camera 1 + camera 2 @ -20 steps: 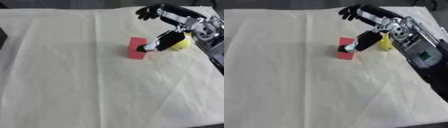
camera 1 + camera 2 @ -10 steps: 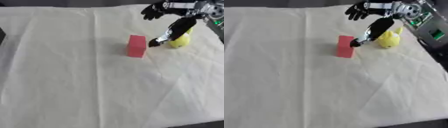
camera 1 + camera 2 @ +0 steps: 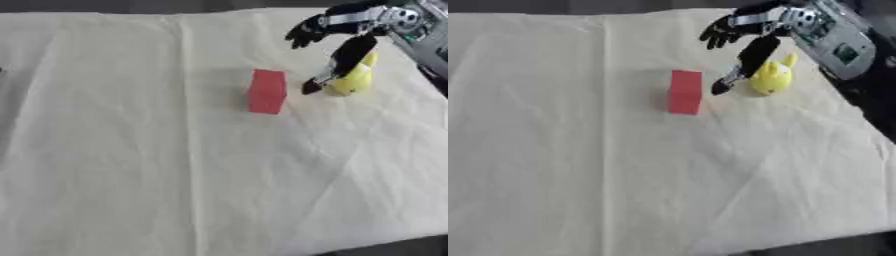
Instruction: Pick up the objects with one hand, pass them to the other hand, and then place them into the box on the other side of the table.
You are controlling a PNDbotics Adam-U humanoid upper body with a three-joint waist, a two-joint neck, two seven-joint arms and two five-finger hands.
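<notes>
A cream cloth (image 3: 131,150) covers the table; on it a red block (image 3: 267,91) stands upright, long axis vertical. The right hand (image 3: 741,37) hangs just right of the block, fingers spread wide, holding nothing, thumb angled down toward the cloth. A yellow toy (image 3: 770,77), its narrow end pointing away from the block, lies just beyond the thumb.

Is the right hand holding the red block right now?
No, the right hand is open above the yellow toy, apart from the red block.

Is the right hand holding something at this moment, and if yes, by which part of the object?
Nothing is held. The right hand hangs open between the red rectangular block and the yellow rounded toy, closed around neither.
</notes>
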